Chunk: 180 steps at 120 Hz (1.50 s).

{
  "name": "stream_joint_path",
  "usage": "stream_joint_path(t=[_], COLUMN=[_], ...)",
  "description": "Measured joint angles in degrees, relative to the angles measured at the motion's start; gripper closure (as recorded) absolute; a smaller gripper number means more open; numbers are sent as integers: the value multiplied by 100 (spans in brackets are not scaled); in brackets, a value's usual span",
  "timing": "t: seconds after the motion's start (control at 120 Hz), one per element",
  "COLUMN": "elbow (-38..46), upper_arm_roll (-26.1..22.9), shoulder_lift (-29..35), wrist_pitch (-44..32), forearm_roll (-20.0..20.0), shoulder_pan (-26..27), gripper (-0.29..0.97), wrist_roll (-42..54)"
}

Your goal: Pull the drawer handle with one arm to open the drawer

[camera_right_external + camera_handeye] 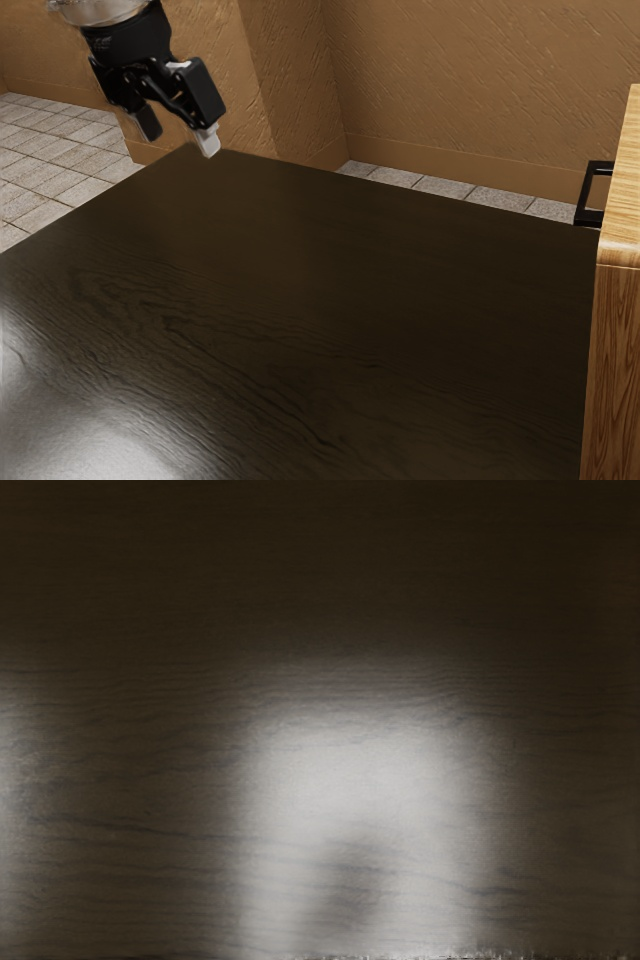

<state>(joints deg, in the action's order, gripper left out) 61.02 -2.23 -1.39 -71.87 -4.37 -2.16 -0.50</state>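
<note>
A black drawer handle sticks out from the light wooden cabinet at the exterior view's right edge, above the far side of the dark table. My gripper hangs at the upper left, over the table's far left corner and far from the handle. Its fingers stand apart with nothing between them, so it is open. One fingertip carries a pale pad. Under my hand, the wrist view shows the dark wood tabletop with a bright patch of glare.
The cabinet rises above the tabletop along the exterior view's right edge. Brown textured walls and a grey tiled floor lie beyond the table.
</note>
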Motion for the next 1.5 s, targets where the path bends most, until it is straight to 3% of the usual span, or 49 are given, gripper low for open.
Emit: stream_joint_path(t=[0.192,0.417,0.508,0.633,0.817,0.95,1.233,1.342,1.5], elbow=[174,196,210,110,-1787,-2161,-1732,-1646,-1815], upper_arm_roll=[-19,-17,-26,-26,-214,-356,-384,-419,-508], shoulder_lift=[-222,-264,-363,-1003,-2588,-2911,-2966,-2992,-3204], wrist_pitch=[95,310,30,-875,-1688,-2002,-2150,-2071,-1984], forearm_roll=[14,284,386,540,955,1832,3631,3974,4154], shoulder_pan=[287,10,78,60,-84,-87,-41,-11,169], gripper=[0,0,0,0,0,0,0,0,0], wrist_roll=[-12,-665,-905,-971,-842,-803,-1169,-1398,-1684])
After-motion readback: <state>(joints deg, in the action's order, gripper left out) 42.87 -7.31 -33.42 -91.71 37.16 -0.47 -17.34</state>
